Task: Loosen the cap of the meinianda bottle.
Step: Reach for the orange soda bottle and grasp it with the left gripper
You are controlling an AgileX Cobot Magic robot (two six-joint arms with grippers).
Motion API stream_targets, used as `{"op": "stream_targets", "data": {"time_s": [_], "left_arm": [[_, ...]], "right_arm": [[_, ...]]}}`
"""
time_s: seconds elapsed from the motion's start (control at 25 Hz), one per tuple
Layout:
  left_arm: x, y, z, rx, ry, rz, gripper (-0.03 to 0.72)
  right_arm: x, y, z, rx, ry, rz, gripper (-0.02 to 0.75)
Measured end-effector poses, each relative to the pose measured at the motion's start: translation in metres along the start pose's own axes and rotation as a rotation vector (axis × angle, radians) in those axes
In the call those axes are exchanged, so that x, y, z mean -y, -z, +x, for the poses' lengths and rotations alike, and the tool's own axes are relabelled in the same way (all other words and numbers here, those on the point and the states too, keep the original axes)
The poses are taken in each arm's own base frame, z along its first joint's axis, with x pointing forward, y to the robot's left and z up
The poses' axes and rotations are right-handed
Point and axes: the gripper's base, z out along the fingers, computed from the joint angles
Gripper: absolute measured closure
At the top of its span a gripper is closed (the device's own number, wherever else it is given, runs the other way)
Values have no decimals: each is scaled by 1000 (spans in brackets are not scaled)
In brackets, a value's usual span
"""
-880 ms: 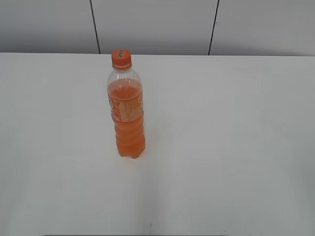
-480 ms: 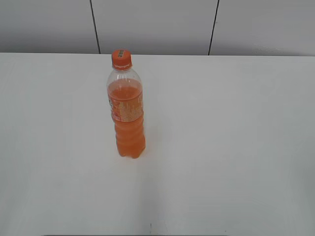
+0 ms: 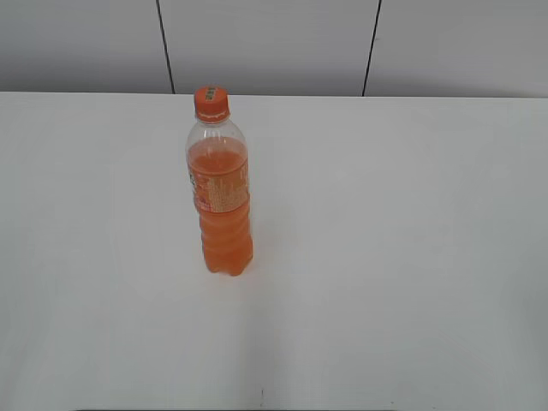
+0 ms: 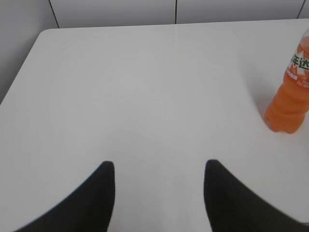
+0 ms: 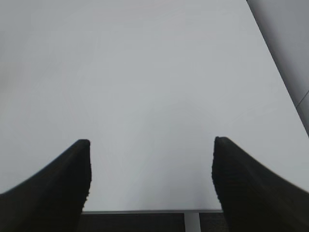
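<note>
The nearly full meinianda bottle (image 3: pixel 220 197) looks heavy, slick and squeezable: brace its ridged body, pinch the ribbed cap (image 3: pixel 211 103); left gripper (image 4: pixel 159 166) and right gripper (image 5: pixel 150 145) gape empty.

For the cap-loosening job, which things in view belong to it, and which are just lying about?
Belongs to the job:
meinianda bottle
cap
left gripper, open
right gripper, open

Just there:
white table only; no stray objects visible.

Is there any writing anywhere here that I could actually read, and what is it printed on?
"年达": large characters on the label of the meinianda bottle, left wrist view; the label is cut by the frame edge, so more may be hidden.
Print on the label band in the exterior view: too small to read.
Dark mark on top of the cap: too blurred to read.
Nothing else bears text.
</note>
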Motion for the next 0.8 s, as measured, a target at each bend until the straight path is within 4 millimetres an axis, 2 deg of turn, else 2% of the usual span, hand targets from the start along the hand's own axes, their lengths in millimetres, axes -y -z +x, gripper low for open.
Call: {"op": "stream_targets", "data": {"time_s": [0.8], "left_arm": [[0, 0, 0, 0, 0, -1, 315]], "right_arm": [[0, 0, 0, 0, 0, 0, 154]]}}
